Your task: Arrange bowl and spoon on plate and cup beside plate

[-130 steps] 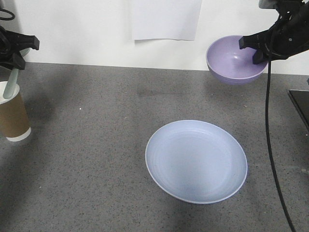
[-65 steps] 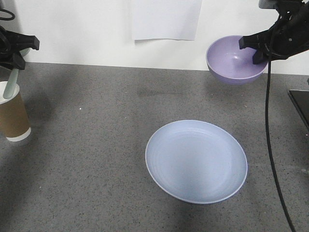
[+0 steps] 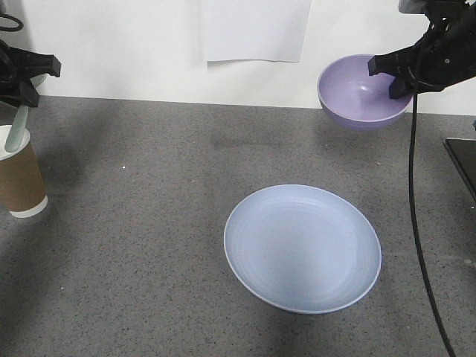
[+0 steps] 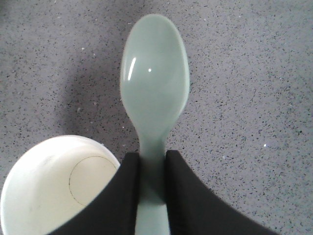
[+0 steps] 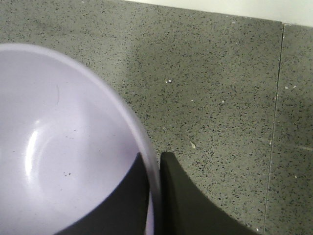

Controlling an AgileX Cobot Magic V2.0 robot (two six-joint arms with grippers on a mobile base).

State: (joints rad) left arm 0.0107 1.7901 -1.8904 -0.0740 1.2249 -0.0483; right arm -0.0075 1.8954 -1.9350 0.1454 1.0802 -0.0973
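Nothing visible has shifted over the last second: both arms hang where they were, each with its load.

The right pincer (image 3: 387,74) is closed on the rim of the lavender bowl (image 3: 357,93), one finger inside and one outside, as its wrist camera shows (image 5: 154,155). The bowl hangs in the air at the far right, clear of the grey speckled surface (image 3: 134,223), behind and to the right of the pale blue plate (image 3: 303,248). The plate lies flat in the middle with nothing on it.

The left pincer (image 3: 33,80) is clamped on the handle of the mint-green spoon (image 4: 154,88), which hangs handle end down at the far left. From the front its handle end overlaps the mouth of the brown paper cup (image 3: 21,178); the wrist view puts its head over bare surface, just beside the cup's white rim.

A black cable (image 3: 413,186) drops from the right arm past the plate's right side. A white sheet (image 3: 256,30) hangs on the wall behind.
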